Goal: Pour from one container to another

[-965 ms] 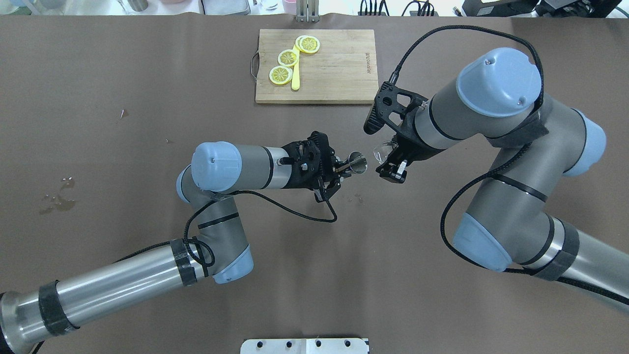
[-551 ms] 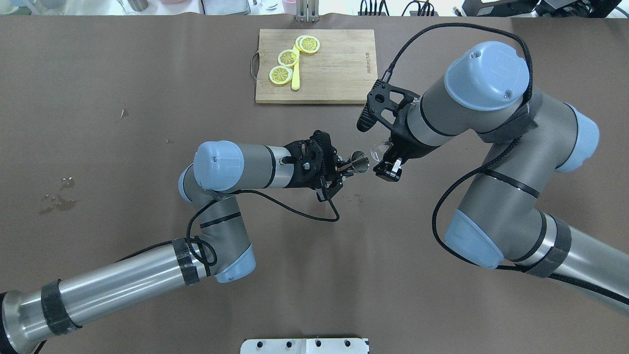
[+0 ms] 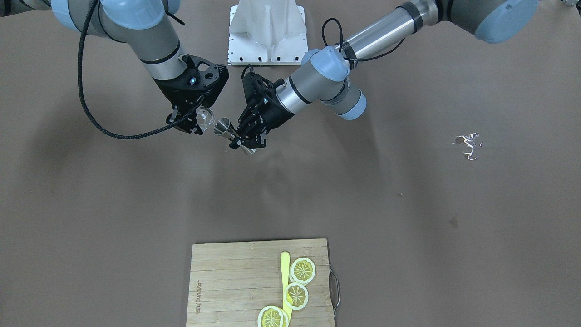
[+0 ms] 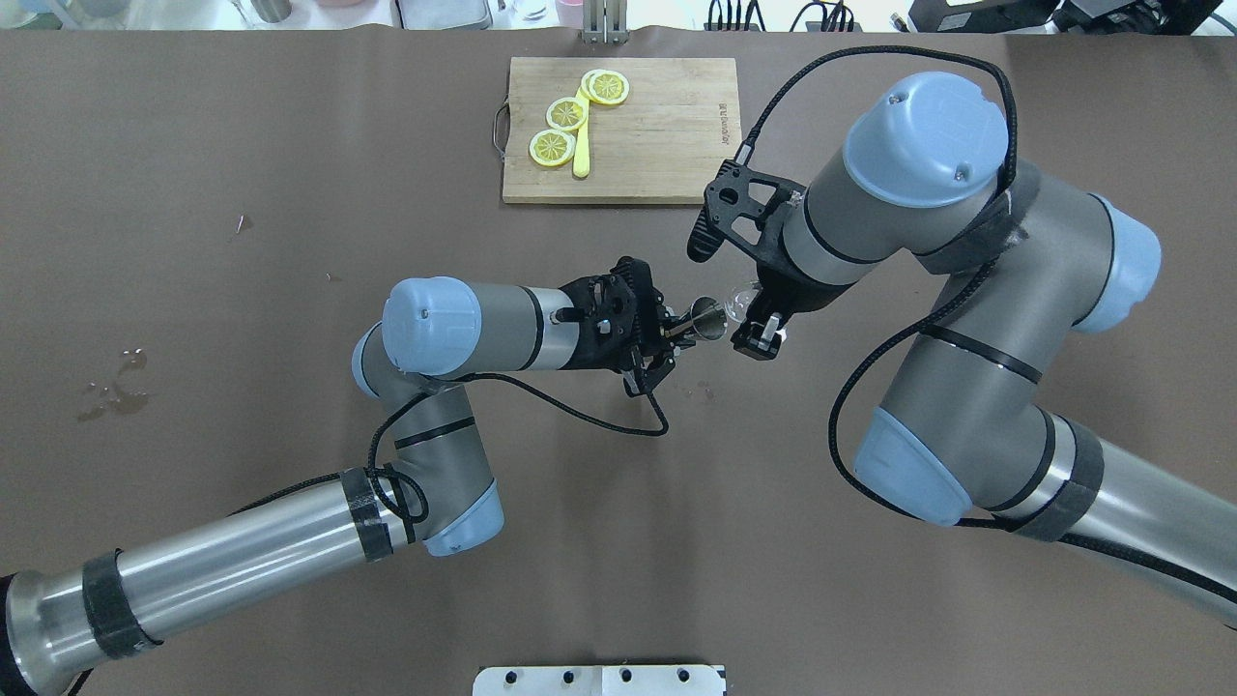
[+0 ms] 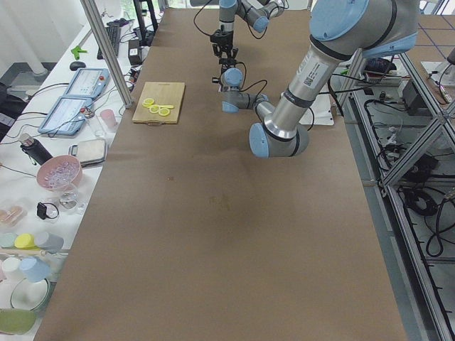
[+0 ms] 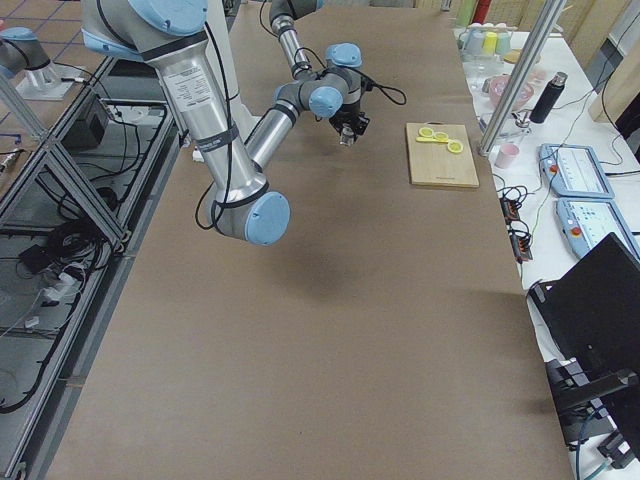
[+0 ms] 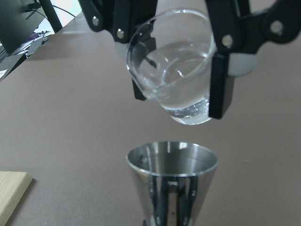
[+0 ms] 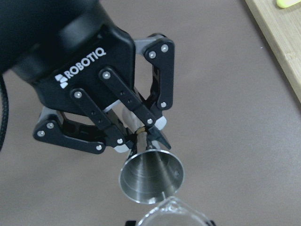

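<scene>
While the right tool grips the tilted glass just above the steel jigger clenched in the left tool, both clear of the bench, hasty tipping could send water past the narrow mouth or overfill it.

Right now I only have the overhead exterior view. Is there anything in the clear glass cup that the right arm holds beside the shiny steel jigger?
Observer: Yes. The left wrist view shows the tilted clear glass cup with clear liquid in it, and no stream leaving it.
Operator: Is it touching the jigger?
Observer: No. In that view the cup hangs above the open mouth of the shiny steel cone-shaped jigger, with a gap between them.
</scene>
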You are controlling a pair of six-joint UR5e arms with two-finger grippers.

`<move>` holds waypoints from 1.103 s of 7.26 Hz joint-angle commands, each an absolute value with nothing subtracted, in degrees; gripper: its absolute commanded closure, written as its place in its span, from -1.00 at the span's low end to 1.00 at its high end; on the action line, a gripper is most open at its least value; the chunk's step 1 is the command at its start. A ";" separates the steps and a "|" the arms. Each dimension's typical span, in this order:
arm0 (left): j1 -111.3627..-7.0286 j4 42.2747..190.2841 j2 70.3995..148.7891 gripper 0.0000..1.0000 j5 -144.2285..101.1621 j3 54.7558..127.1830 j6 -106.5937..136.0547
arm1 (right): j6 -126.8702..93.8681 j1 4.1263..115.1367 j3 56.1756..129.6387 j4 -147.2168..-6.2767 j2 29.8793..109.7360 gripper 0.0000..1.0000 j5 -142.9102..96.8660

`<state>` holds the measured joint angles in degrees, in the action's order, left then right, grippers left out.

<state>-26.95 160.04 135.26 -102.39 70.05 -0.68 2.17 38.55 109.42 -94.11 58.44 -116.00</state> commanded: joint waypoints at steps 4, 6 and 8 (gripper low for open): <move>-26.89 160.22 135.26 1.00 -102.39 70.05 -0.62 | 6.58 38.50 108.11 -102.90 54.06 1.00 -116.19; -26.89 160.40 135.26 1.00 -102.48 69.96 -0.62 | 7.29 38.50 107.93 -106.06 53.01 1.00 -116.28; -26.89 160.66 135.35 1.00 -102.39 69.79 -0.62 | 8.00 38.41 106.62 -108.71 51.42 1.00 -116.28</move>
<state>-26.89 160.56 135.29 -102.41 69.86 -0.62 7.63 38.44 107.46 -107.13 52.31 -116.23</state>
